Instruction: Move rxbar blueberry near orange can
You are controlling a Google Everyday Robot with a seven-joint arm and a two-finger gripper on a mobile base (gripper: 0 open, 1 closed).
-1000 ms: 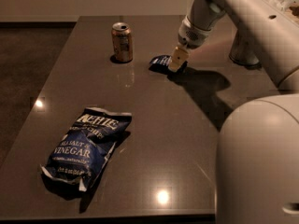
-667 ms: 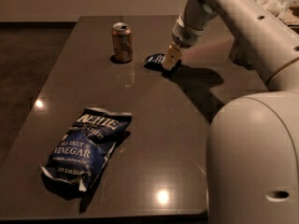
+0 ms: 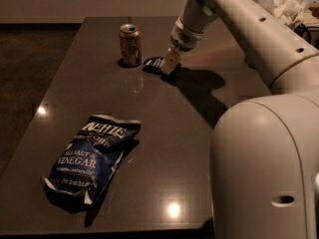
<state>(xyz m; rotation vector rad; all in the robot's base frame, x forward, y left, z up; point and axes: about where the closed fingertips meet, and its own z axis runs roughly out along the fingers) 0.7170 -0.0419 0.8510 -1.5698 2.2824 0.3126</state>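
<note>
The orange can [image 3: 130,45] stands upright at the far left-centre of the dark table [image 3: 164,133]. The rxbar blueberry [image 3: 153,62], a small flat dark-blue wrapper, lies low over the table just right of the can. My gripper [image 3: 169,66] reaches down from the upper right and is opening over the bar's right end. The gripper covers that end. A small gap shows between the bar and the can.
A large crinkled blue chip bag [image 3: 89,158] reading "VINEGAR" lies at the front left of the table. White napkins [image 3: 289,4] sit at the far right. My arm and its bulky body [image 3: 264,163] fill the right side of the view.
My gripper has moved left with the rxbar blueberry, bringing the bar closer to the orange can. The can and the chip bag have not moved.
</note>
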